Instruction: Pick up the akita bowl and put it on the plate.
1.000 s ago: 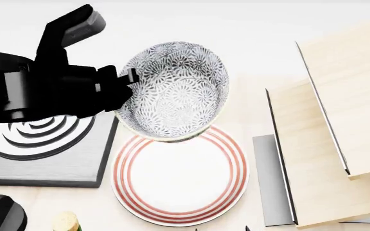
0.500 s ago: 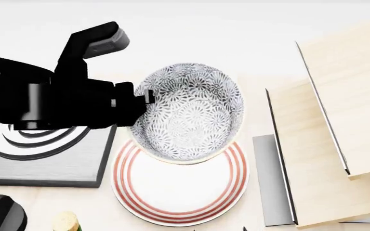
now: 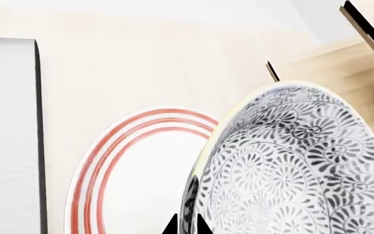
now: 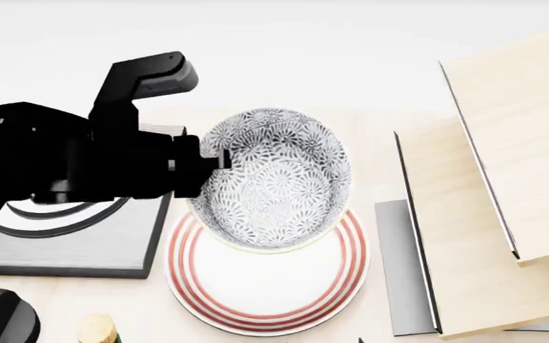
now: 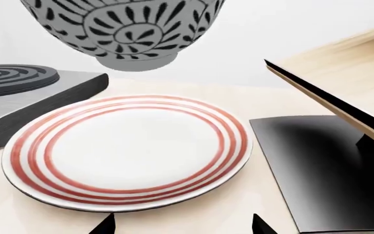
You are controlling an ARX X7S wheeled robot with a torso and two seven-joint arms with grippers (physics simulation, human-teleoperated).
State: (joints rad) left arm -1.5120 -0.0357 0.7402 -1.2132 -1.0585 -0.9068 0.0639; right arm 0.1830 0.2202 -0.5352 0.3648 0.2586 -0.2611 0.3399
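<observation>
Bowl (image 4: 274, 182) above plate (image 4: 265, 300); burner (image 4: 74, 243) beside.

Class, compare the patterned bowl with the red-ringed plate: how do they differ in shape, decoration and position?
The akita bowl is deep; the plate is flat. The bowl carries dense grey-black flowers, the plate thin red rings. The bowl hangs in the left claw, the plate lies on the table. Both are round.
</observation>
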